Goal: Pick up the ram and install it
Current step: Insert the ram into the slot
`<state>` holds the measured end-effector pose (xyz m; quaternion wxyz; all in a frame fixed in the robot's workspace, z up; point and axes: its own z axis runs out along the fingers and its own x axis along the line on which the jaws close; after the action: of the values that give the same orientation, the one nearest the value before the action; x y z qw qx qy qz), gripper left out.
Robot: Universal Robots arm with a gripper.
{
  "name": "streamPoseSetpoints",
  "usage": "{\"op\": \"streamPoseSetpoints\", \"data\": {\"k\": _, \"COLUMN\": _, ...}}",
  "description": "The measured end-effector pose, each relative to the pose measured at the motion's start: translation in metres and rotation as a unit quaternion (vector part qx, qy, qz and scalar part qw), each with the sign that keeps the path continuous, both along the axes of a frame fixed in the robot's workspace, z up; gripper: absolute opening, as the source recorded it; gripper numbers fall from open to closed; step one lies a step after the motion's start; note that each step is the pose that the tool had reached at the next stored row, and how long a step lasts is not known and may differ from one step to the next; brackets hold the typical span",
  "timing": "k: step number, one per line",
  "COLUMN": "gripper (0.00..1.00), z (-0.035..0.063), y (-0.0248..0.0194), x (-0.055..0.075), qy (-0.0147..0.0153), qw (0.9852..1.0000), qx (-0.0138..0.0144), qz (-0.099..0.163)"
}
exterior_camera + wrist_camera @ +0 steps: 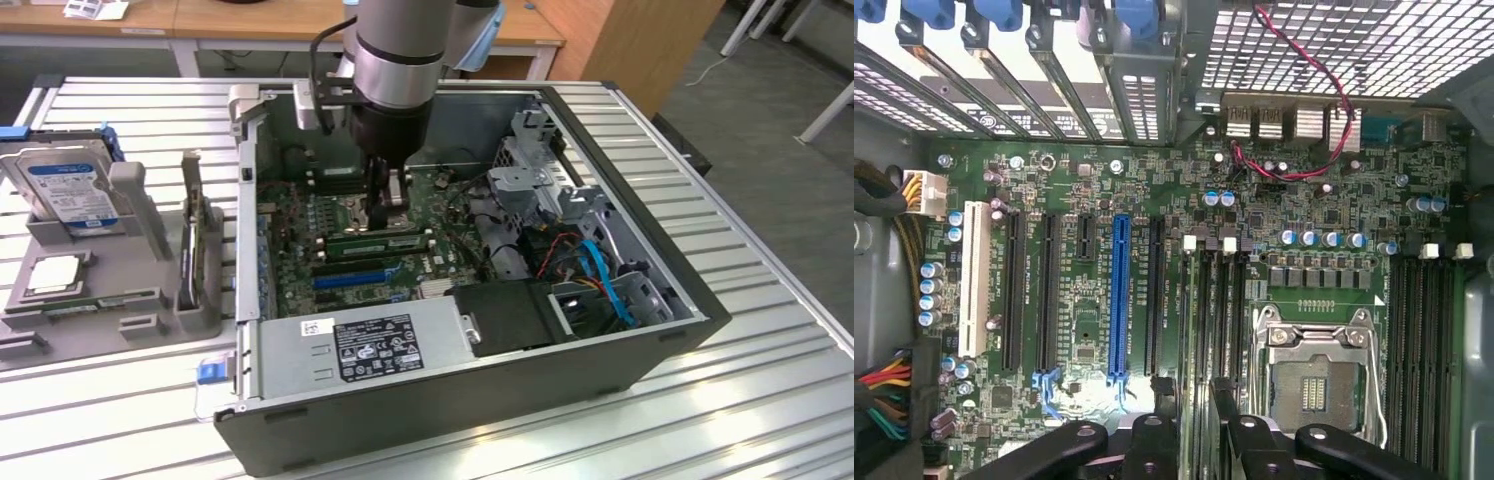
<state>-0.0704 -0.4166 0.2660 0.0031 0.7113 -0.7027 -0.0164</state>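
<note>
tool (pixel 390 215) was seen lowered inside the pc case (pixel 667 300), upper centre of the exterior frame. it was released, with fingers (pixel 1154 440) slightly apart and nothing gripped between them. the ram (pixel 380 240) was seen as a green stick lying along the black memory slots (pixel 374 258) at frame centre, just under the tool tip. it was judged seated or nearly so. whether the end clips were latched could not be told. pick-up and placement were judged done and the task close to finished, with only full seating left unconfirmed. in the wrist view the fingers were seen straddling the narrow slots beside the cpu socket (pixel 1319 375), with the blue slot (pixel 1119 300) on the other side of them from the socket.

edges: the tool was closed in by case walls on all sides. the drive cage (pixel 534 170) and the red and blue cables (pixel 594 265) were crowded at frame right of it, and the power supply (pixel 360 345) was set below it in the frame. free room was judged to be mainly straight up out of the case. at frame left, outside the case, a hard drive (pixel 67 190) was parked in a grey fixture (pixel 134 325) on the slatted desk (pixel 761 400), well apart from the tool.
</note>
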Motion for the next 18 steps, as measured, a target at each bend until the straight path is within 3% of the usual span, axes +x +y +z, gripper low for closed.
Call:
{"op": "streamPoseSetpoints", "data": {"k": 13, "gripper": 0.27, "z": 0.0035, "y": 0.0000, "x": 0.0000, "qy": 0.0001, "qw": 1.0000, "qx": 0.0001, "qz": 0.000}}
{"op": "streamPoseSetpoints", "data": {"k": 18, "gripper": 0.11, "z": 0.0035, "y": 0.0000, "x": 0.0000, "qy": 0.0001, "qw": 1.0000, "qx": 0.0001, "qz": 0.000}}
